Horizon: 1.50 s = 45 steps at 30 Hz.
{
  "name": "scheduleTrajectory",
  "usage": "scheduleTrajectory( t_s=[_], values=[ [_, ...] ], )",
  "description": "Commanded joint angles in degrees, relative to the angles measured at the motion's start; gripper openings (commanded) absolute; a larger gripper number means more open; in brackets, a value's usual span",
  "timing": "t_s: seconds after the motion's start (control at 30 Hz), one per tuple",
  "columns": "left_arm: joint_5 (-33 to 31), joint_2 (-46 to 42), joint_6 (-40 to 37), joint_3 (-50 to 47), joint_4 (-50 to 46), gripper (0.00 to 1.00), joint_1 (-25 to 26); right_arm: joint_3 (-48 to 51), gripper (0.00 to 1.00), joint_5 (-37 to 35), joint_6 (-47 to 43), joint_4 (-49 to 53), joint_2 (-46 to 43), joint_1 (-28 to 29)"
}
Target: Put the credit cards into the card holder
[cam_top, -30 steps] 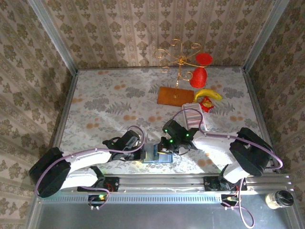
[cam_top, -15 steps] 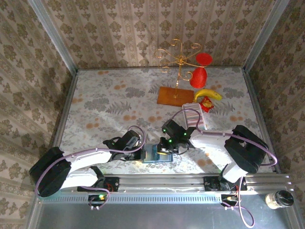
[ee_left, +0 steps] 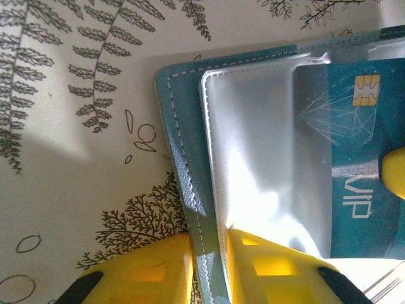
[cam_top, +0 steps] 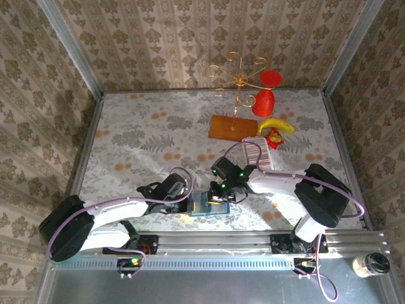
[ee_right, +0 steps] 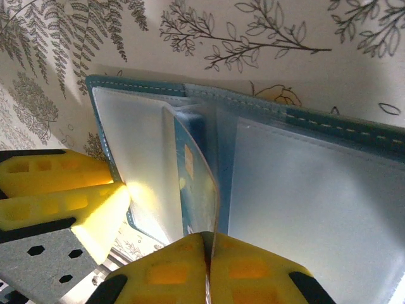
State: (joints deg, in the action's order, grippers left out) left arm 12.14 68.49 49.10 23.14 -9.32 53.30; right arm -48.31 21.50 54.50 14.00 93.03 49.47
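The teal card holder [cam_top: 204,204] lies open near the table's front edge, with clear sleeves inside [ee_left: 253,145]. My left gripper [ee_left: 209,244] is part open at its left edge, with the teal cover [ee_left: 180,126] and a sleeve between the yellow fingers. My right gripper [ee_right: 207,244] is shut on the edge of a teal credit card [ee_right: 196,183]. The card stands on edge, its far end inside a sleeve of the card holder [ee_right: 304,190]. In the left wrist view that credit card [ee_left: 354,158] shows a gold chip and "VIP", partly under clear plastic. Both grippers meet over the holder: left gripper [cam_top: 187,201], right gripper [cam_top: 221,193].
A whitish striped tray [cam_top: 258,153] sits just behind the right arm. Further back are an orange-brown board [cam_top: 232,126] bearing a gold wire stand [cam_top: 239,82], red items [cam_top: 264,101] and a banana [cam_top: 276,124]. A small jar [cam_top: 370,264] stands off the table, bottom right.
My right gripper has come down a little over the holder with the teal card. The left gripper has kept its place.
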Motion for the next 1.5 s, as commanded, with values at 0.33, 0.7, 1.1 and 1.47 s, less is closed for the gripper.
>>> scheduleTrajectory(
  t_s=[0.33,0.7,1.1,1.47],
  values=[
    [-0.3,-0.1,-0.1,-2.4,1.3,0.21,1.6,-6.3,0.24,-6.5,-5.1,12.0,4.9,2.0],
    [-0.2,-0.8,0.5,-3.9,2.7,0.21,1.8,-9.7,0.27,-4.3,-1.8,8.1,8.4,3.9],
    [-0.4,-1.7,1.2,-4.6,3.5,0.20,2.4,-4.4,0.29,-6.2,9.5,-2.8,3.3,4.5],
    [-1.2,-3.4,1.5,-5.2,3.3,0.20,2.6,-4.8,0.38,-13.6,8.2,6.8,-1.7,4.8]
  ],
)
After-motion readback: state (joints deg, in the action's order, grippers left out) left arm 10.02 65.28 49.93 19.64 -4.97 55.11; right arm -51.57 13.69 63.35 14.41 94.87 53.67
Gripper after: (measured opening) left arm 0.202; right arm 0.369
